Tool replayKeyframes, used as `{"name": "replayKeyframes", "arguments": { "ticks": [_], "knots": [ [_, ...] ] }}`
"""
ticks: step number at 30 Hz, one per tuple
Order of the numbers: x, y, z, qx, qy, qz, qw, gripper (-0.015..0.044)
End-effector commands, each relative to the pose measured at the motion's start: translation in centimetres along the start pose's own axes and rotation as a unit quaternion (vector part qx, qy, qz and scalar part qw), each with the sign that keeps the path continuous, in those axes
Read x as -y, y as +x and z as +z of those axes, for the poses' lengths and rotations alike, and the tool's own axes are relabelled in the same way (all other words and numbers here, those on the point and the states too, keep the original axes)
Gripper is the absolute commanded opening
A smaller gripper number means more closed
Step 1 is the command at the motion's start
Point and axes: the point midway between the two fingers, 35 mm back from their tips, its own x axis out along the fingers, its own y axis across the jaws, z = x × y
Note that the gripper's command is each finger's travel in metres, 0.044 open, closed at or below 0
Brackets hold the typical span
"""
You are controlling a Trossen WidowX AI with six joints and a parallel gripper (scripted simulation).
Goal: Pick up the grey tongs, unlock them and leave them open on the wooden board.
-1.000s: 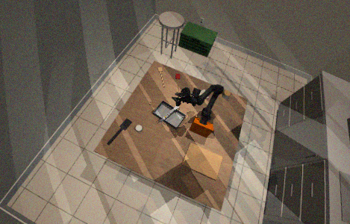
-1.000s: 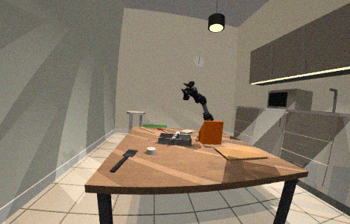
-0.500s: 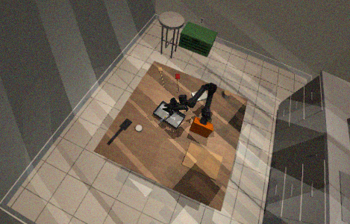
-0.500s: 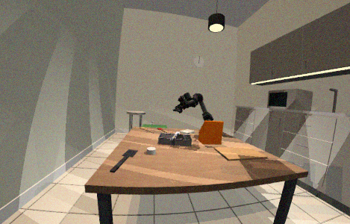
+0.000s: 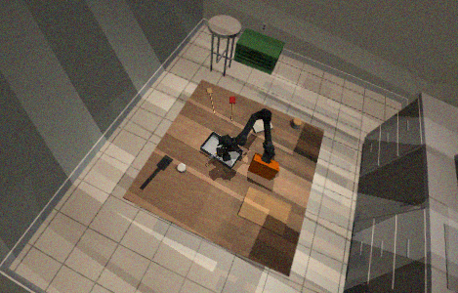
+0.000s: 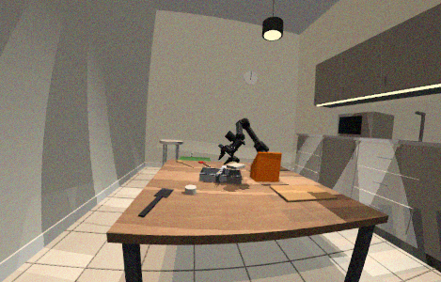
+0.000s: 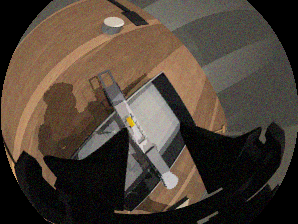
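The grey tongs [image 7: 161, 164] lie slantwise across the roasting tin [image 5: 207, 141] [image 6: 209, 175] [image 7: 169, 95]. A yellow mark shows near their middle; one end has a rectangular loop beyond the tin's rim, the other a pale round disc. They look closed. My gripper [image 5: 222, 152] [image 6: 225, 159] [image 7: 154, 128] is partly open and empty, above the tin and tongs. In the wrist view, the tongs pass between its two black fingers, below them; contact cannot be seen. The wooden board [image 5: 257, 202] [image 6: 299, 192] lies flat on the table, away from the tin, with nothing on it.
An orange block [image 5: 264, 167] [image 6: 266, 166] stands between the tin and the board, by the arm's base. A white round puck [image 5: 182, 168] [image 6: 190, 190] [image 7: 113, 24] and a black spatula [image 5: 156, 172] [image 6: 155, 203] lie beyond the tin. A red-headed tool [image 5: 232, 100] lies farther back.
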Motion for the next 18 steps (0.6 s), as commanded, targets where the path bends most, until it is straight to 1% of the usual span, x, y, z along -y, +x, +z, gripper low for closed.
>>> {"name": "replayKeyframes", "arguments": {
  "ticks": [1, 18],
  "knots": [
    [-2.12, 2.38, -3.44, -0.096, -0.204, 0.025, 0.974, 0.026],
    [-1.92, 2.61, -3.18, -0.096, -0.203, 0.026, 0.974, 0.026]
  ]
}}
